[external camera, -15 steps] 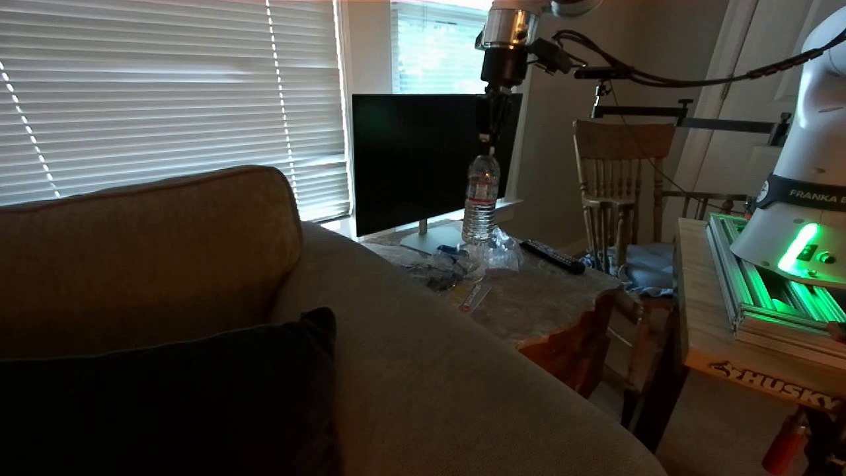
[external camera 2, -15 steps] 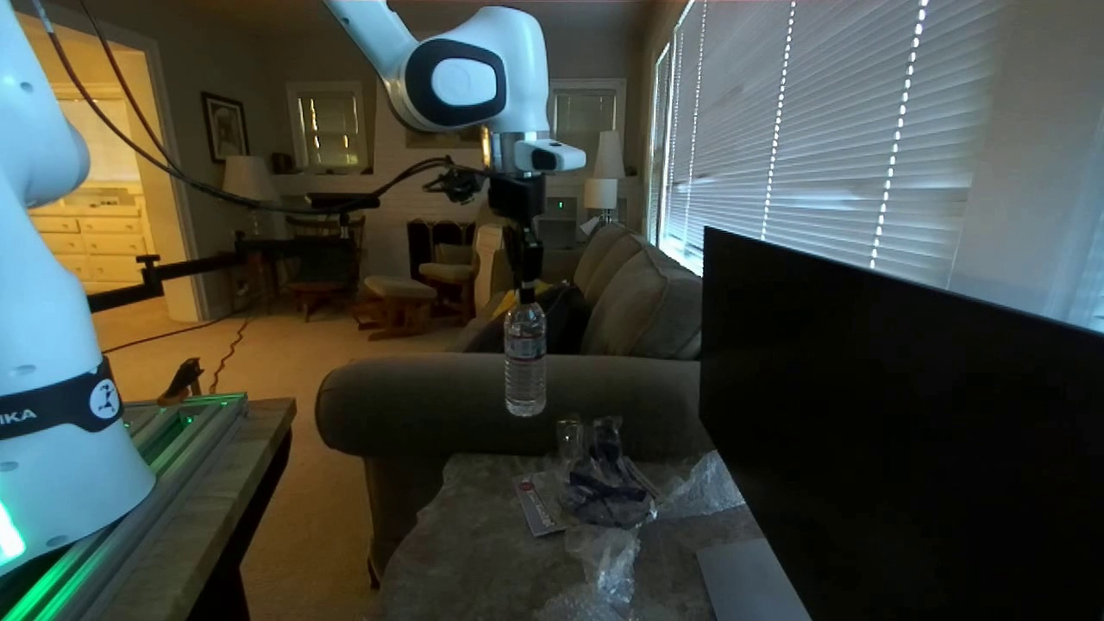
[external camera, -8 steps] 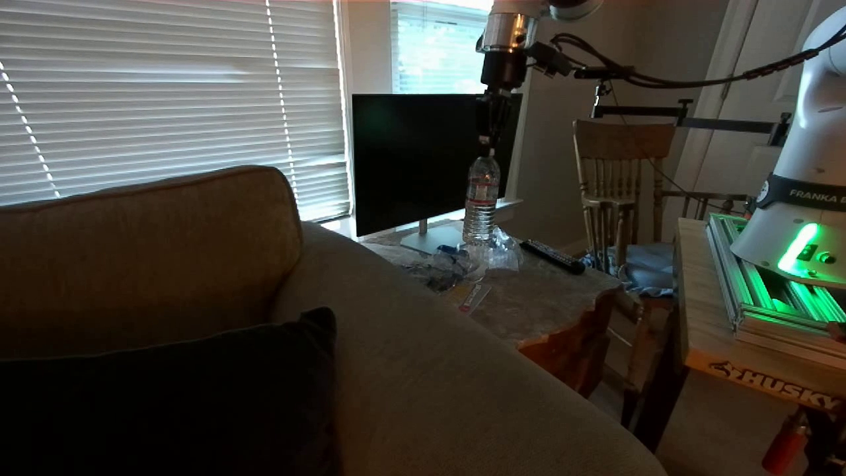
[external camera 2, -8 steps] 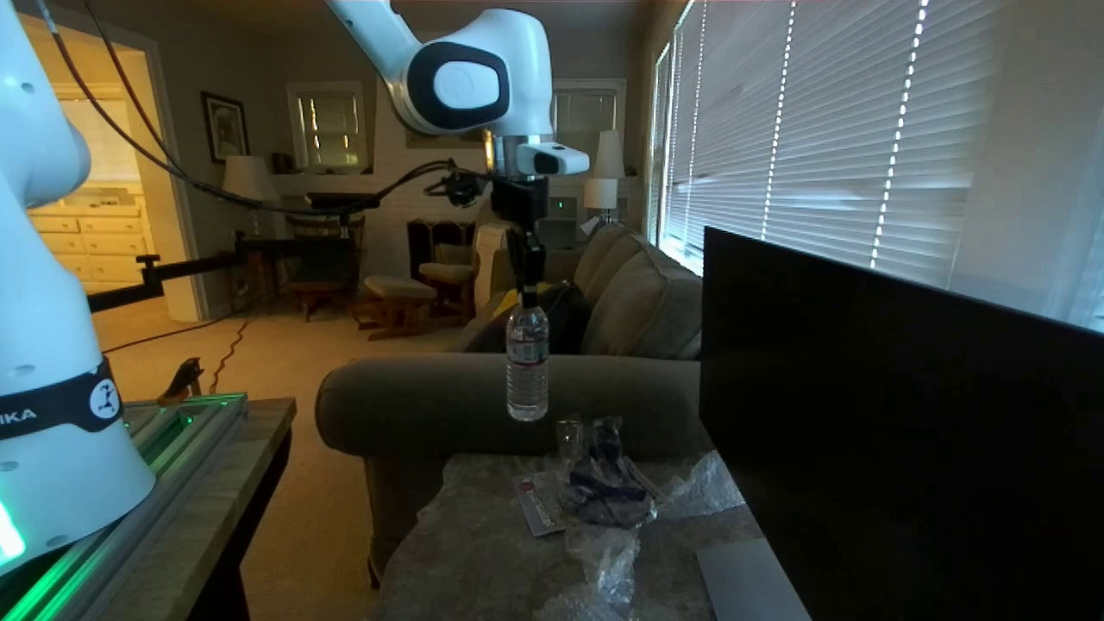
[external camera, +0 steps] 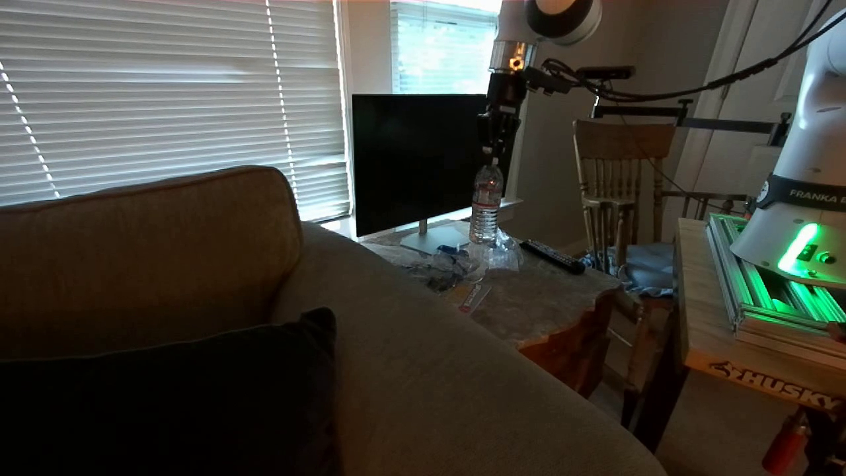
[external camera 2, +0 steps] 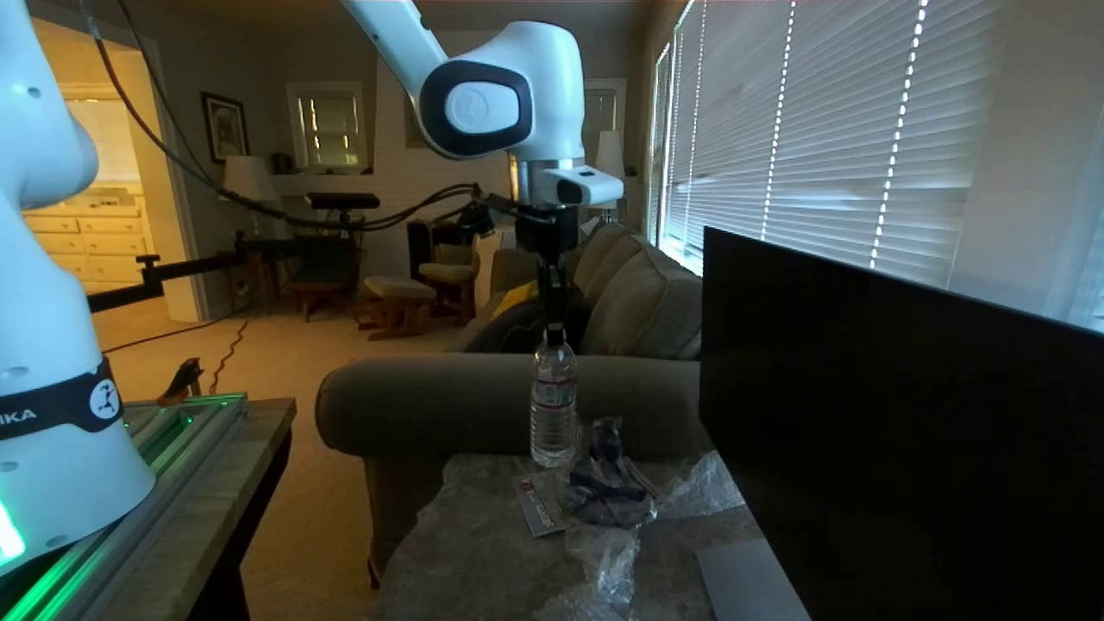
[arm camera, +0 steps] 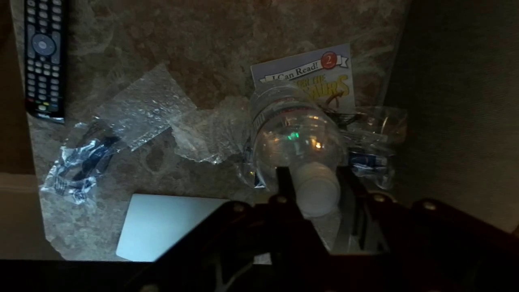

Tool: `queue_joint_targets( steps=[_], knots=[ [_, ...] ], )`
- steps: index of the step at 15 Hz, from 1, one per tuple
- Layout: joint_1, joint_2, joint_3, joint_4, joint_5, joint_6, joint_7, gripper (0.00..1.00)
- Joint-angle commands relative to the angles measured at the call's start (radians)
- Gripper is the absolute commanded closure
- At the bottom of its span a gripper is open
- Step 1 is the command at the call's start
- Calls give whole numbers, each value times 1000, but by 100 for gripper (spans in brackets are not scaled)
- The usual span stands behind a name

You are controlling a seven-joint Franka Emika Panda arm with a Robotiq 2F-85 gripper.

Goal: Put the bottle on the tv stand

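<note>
Hand (arm camera: 314, 172) is pinching water bottle (external camera 2: 553, 405) by its white cap (arm camera: 318, 196), long axis running near-vertical down toward counter (external camera 2: 483, 552), contact unclear.

blk remote (arm camera: 44, 67), bk (arm camera: 320, 73), plastic wrap (arm camera: 148, 107), sofa (external camera: 429, 357) w/ pillow (external camera: 172, 400)

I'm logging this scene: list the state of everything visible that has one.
Bottle: capped, nearly upright; cannot tell whether its base is resting.
Gripper: closed on the bottle's cap end.
TV: screen dark.
Blinds: lowered.
Base light: lit green.
Remote: lying buttons up.
Book: front cover up, partly hidden by the bottle in the wrist view.
Plastic wrapping: crumpled.
TV stand: bearing TV, remote, book and wrapping.
</note>
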Motion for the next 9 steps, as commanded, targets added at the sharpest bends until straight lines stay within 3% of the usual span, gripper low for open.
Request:
queue_joint_targets(
  steps=[1,9],
  knots=[
    [-8,22,-12,-16,2,43,52,92],
    [-13,86,-43,-68,8,123,89,92]
  ],
)
